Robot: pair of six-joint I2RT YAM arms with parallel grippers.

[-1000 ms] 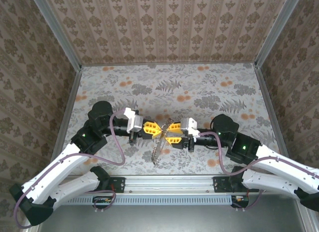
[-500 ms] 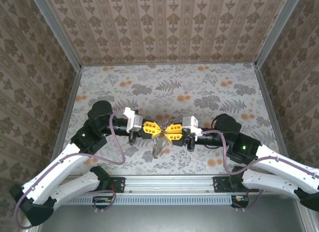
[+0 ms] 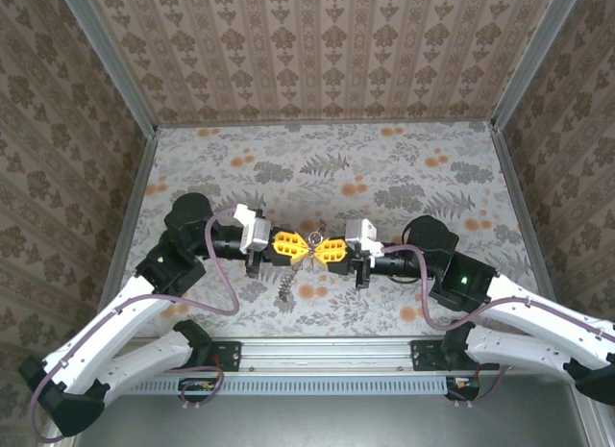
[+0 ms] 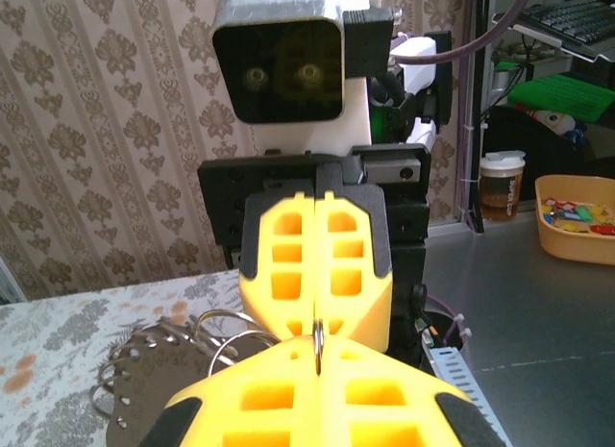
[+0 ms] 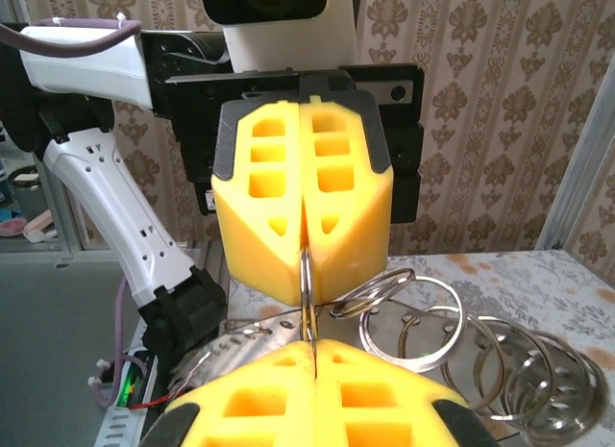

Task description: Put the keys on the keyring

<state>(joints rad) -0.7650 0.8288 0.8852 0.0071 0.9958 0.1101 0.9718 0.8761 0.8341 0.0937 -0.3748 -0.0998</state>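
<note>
My left gripper [image 3: 300, 245] and right gripper [image 3: 325, 247] meet tip to tip above the table's middle. Both are shut on the keyring [image 4: 317, 339], a thin metal split ring seen edge-on between the yellow pads [image 5: 306, 291]. In the left wrist view my own gripper [image 4: 317, 359] is at the bottom and the right gripper [image 4: 315, 317] faces it. In the right wrist view, the right gripper [image 5: 312, 356] faces the left gripper [image 5: 303, 250]. The keys [image 3: 286, 288], flat perforated metal pieces [image 5: 226, 356], hang below the grippers with several linked silver rings [image 5: 413, 317].
The floral table [image 3: 413, 178] lies under both arms, walled by patterned panels with metal posts [image 3: 144, 139]. Purple cables [image 3: 231, 293] loop beside each arm. A rail [image 3: 327, 356] runs along the near edge.
My right gripper has closed on the ring that the left was holding. Both grippers rose slightly, and the hanging bunch swung left.
</note>
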